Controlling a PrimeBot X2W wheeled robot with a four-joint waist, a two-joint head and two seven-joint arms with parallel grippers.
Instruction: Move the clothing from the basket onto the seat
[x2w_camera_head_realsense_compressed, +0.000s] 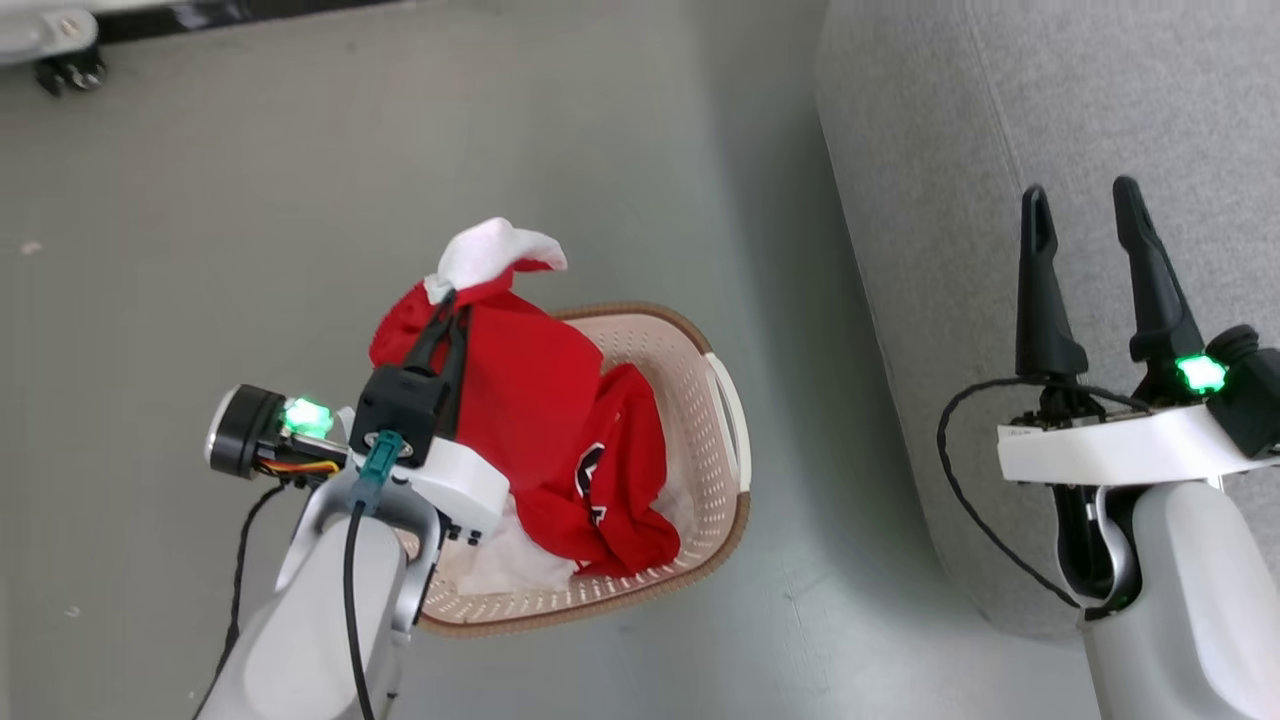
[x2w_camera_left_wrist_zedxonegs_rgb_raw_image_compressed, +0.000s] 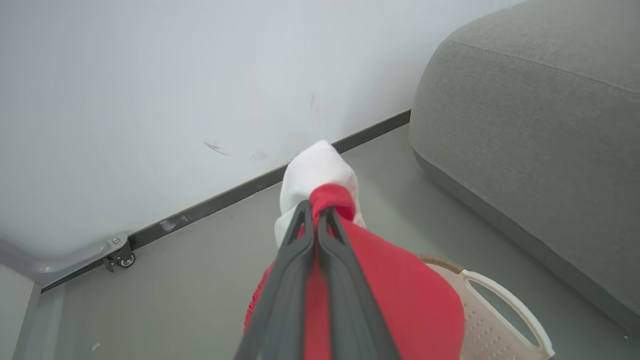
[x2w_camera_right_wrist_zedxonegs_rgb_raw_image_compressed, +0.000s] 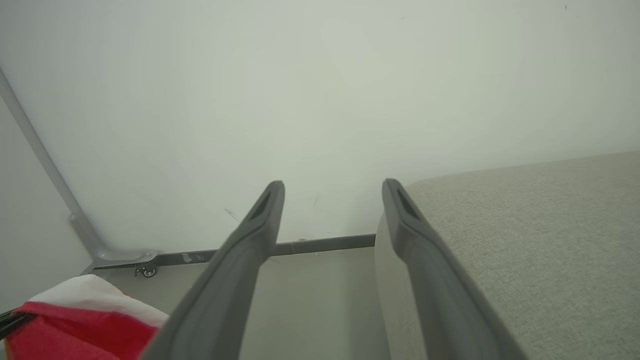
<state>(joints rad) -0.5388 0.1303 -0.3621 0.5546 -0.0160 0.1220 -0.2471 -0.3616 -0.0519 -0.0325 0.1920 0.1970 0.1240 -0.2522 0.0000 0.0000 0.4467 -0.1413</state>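
Lift in hand: left gripper (x2w_camera_head_realsense_compressed: 449, 310) pinches bright red white-trimmed fabric clothing (x2w_camera_head_realsense_compressed: 530, 400), half out of cream perforated plastic basket (x2w_camera_head_realsense_compressed: 700, 440); right gripper (x2w_camera_head_realsense_compressed: 1085, 215) spread, empty. Next: lift clear, swing over light-grey upholstered seat (x2w_camera_head_realsense_compressed: 950, 150).

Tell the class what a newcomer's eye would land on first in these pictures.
The bright red garment stands out at centre, pinched near its white trim by the shut left gripper above the cream laundry basket. At right, the open right gripper hangs by the grey sofa seat.
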